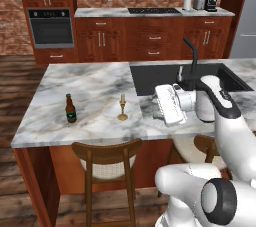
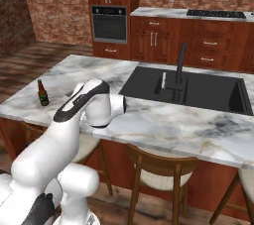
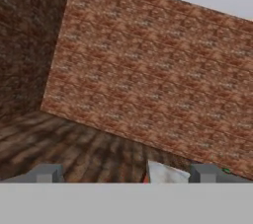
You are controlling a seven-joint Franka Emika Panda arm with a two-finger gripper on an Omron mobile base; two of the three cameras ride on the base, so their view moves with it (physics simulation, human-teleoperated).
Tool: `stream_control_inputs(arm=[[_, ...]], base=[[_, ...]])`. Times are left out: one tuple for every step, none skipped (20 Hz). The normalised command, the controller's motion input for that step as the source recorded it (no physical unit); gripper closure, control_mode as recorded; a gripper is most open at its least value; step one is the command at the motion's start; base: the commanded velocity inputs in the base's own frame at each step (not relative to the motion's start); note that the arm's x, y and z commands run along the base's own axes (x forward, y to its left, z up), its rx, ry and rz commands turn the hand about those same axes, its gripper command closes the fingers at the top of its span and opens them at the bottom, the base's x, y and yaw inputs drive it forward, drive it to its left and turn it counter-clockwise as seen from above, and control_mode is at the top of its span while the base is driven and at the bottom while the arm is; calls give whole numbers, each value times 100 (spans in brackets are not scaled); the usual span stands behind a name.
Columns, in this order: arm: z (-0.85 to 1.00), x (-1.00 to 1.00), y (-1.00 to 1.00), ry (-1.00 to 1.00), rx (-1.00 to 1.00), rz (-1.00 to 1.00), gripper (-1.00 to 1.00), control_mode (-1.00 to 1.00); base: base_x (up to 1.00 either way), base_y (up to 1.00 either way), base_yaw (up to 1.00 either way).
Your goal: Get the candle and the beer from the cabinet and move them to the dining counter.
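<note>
I see the beer (image 1: 70, 109) standing upright near the dining counter's (image 1: 95, 78) front-left corner, with the candle (image 1: 122, 107) upright well apart from it along the front edge, toward the sink (image 1: 165, 77). My gripper (image 3: 126, 173) is spread wide, empty (facing a brick wall (image 3: 158, 65)).

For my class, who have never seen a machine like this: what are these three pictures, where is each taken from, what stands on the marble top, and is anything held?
The white machine is a robot arm on a base that can drive, in a rendered kitchen. Two pictures come from cameras on that base, behind the arm to its left and right. The third looks out from the hand, across a wooden floor at a brick wall. On the dining counter stand the beer and the candle, apart from each other, both upright. A black sink with a faucet is set in it. The tool is open and holds nothing.
</note>
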Motion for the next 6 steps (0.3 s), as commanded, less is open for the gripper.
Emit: stream_control_inputs(arm=[[95,-91,0,0,-6,-7,-100,-100],[92,-91,0,0,-6,-7,-100,-100],[91,-89,0,0,-8,-8,-100,-100],[89,-87,0,0,-9,-7,-100,-100],[89,-89,0,0,-9,-7,-100,-100],[86,-93,0,0,-8,-7,-100,-100]], base=[[0,0,0],[0,0,0],[0,0,0],[0,0,0],[0,0,0],[0,0,0]])
